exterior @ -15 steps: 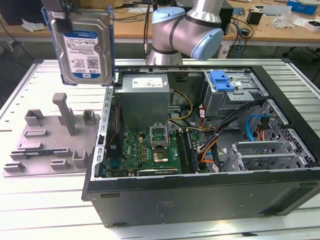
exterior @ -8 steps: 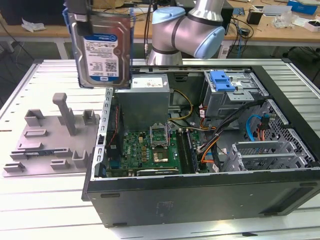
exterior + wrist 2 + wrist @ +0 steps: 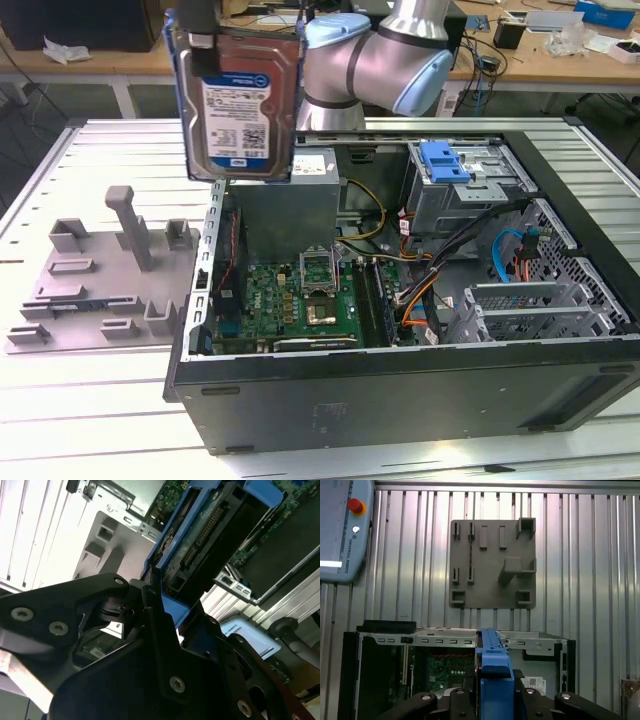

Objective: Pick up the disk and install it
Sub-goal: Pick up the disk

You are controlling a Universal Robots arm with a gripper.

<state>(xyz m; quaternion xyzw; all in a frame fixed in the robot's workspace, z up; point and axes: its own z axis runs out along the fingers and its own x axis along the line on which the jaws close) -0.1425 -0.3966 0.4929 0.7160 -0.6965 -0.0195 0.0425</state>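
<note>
Your claw (image 3: 494,697) is closed on the disk (image 3: 245,100). In the second wrist view its black fingers (image 3: 155,630) clamp the end of the blue carrier from both sides. In the first wrist view the carrier stands edge-on between the jaws. The exterior view shows the disk hanging upright in the air with its labelled face toward that camera. It touches nothing but the claw. It hangs over the wall of the open computer case (image 3: 400,385) that faces the grey fixture plate (image 3: 100,290), at the power supply (image 3: 315,170) end. The plate lies flat on the ribbed metal table (image 3: 100,430), toward the table edge at the exterior view's left, and the disk is well clear of it. I judge the pick-up complete and the grip sound. The installation is not done. The grey drive cage (image 3: 480,200), topped by its blue bracket (image 3: 445,160), sits in the case corner toward the exterior view's right, well apart from the disk. The disk is neither lowered into the case nor lined up with that cage. The motherboard (image 3: 300,295) and the cable bundle (image 3: 420,285) lie exposed between the two.
</note>
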